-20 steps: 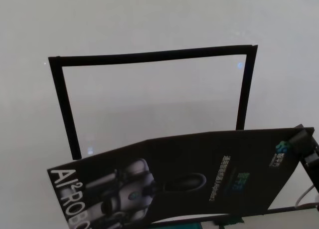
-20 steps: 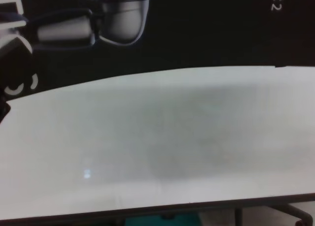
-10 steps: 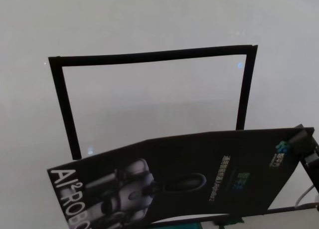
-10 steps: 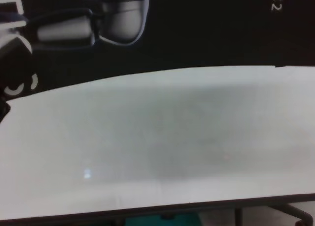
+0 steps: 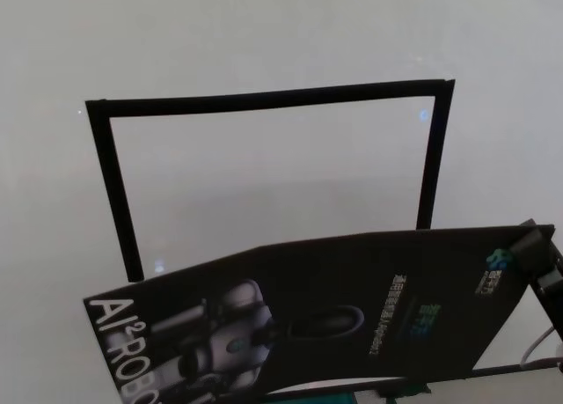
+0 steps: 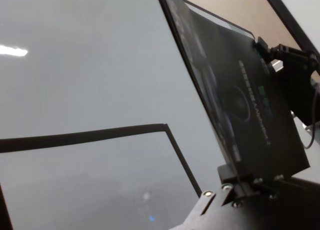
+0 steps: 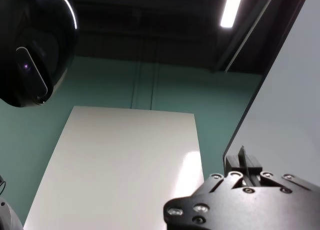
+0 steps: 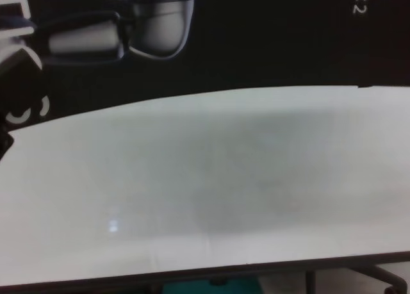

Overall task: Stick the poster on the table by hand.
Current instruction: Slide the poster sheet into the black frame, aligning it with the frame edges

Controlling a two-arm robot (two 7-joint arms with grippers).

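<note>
The poster (image 5: pixel 352 316), glossy black with a silver robot picture and white lettering, hangs tilted above the near part of the white table (image 5: pixel 264 184). It fills the top of the chest view (image 8: pixel 269 38), clear of the tabletop (image 8: pixel 205 191). My right gripper (image 5: pixel 537 254) is shut on the poster's right edge; in the right wrist view (image 7: pixel 243 166) the thin sheet sits between its fingers. My left gripper (image 6: pixel 245 187) is shut on the opposite edge of the poster (image 6: pixel 235 84); it is out of frame in the head view. The right gripper also shows farther off in the left wrist view (image 6: pixel 280 54).
A rectangular outline of black tape (image 5: pixel 264 98) lies on the table beyond the poster, its near side hidden by the sheet. The table's dark near edge (image 8: pixel 205 269) shows in the chest view, with a dark leg (image 8: pixel 311 282) below it.
</note>
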